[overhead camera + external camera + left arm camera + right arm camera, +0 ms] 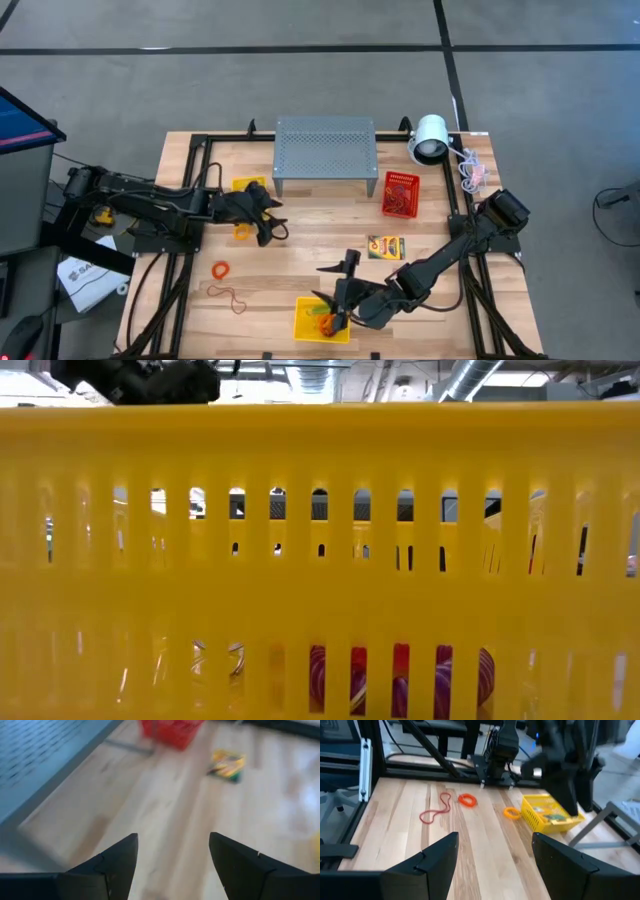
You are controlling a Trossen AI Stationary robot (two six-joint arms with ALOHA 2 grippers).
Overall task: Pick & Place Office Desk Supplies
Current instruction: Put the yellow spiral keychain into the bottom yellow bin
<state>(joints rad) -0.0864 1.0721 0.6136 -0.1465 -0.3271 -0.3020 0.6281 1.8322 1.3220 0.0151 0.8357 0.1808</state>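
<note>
Left tool (272, 220) hovers with fingers spread and empty over the tabletop (300, 250) beside a yellow basket (249, 185), an orange band (244, 232) just under it and another orange band (219, 269) plus a red loop (232, 296) lying nearer the front-left. To lift that band it should, I'd judge, move back left and toward the front, tip its fingers down and pinch the thin loop flat against the wood. Further right, the right tool (338, 305), fingers parted and empty, hangs over the front yellow basket (305, 325), a crayon box (386, 247) lies mid-table, and the red basket (399, 194) sits behind it
</note>
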